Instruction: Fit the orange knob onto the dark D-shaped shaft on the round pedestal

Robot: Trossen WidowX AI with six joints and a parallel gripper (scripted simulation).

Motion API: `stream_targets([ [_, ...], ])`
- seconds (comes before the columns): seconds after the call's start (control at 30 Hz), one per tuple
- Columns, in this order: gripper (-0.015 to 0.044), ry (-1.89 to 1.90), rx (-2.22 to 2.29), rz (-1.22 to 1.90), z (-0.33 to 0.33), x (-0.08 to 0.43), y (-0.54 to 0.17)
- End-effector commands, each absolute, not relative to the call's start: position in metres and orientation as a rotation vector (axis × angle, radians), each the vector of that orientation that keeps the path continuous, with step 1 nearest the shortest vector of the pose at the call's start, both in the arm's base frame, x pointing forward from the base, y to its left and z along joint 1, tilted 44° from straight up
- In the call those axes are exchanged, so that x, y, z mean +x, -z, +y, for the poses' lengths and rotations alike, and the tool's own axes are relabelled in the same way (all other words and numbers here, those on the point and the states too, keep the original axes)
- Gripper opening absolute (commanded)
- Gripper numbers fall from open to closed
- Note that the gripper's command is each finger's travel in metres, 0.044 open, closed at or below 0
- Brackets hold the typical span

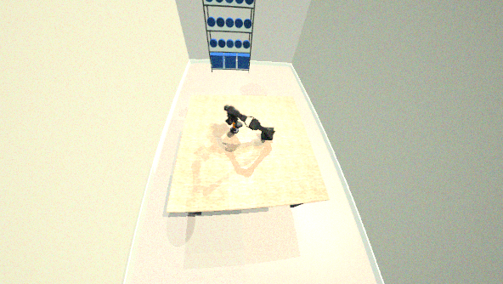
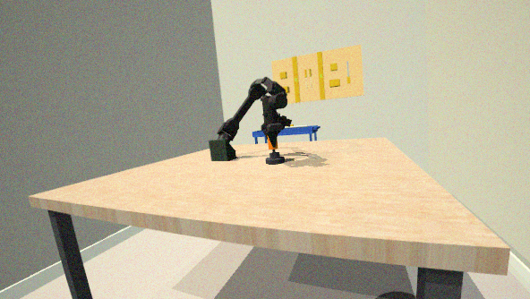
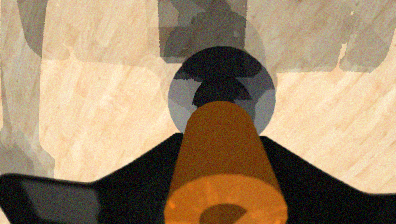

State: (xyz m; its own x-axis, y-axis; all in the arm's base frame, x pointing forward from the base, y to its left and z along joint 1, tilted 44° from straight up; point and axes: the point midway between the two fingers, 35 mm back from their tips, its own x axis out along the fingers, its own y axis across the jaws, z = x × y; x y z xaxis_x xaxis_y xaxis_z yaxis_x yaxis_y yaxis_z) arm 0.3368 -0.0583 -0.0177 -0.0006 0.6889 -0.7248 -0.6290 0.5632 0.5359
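The orange knob (image 2: 269,145) (image 3: 222,130) (image 1: 234,125) is upright between the fingers of my gripper (image 2: 272,141) (image 3: 220,141), which is shut on it. The knob's hollow top faces the wrist camera. Below it stands the dark round pedestal (image 2: 275,160) (image 3: 179,102) (image 1: 234,131), with a narrower raised middle. In the exterior view the knob's lower end is above the pedestal, and a short dark piece of shaft (image 2: 274,151) shows between them. The knob's lower end hides the shaft's top, so I cannot tell whether the tip is inside the hole. The shaft's flat side is not visible.
The arm's base (image 1: 268,133) (image 2: 222,150) stands on the wooden table (image 1: 255,187) (image 2: 313,192), off to one side of the pedestal. Shadows of the arm fall around the pedestal. A shelf rack (image 1: 229,31) and a blue bench (image 2: 295,131) are beyond the table.
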Motion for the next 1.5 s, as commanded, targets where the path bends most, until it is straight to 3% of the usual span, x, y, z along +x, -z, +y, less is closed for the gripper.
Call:
stream_targets([
  [0.0,0.0000,-1.043,0.047,1.175,-0.0594,0.3374,0.0182],
  [1.47,0.0000,-1.074,0.004,1.146,-0.0600,0.3363,0.0149],
])
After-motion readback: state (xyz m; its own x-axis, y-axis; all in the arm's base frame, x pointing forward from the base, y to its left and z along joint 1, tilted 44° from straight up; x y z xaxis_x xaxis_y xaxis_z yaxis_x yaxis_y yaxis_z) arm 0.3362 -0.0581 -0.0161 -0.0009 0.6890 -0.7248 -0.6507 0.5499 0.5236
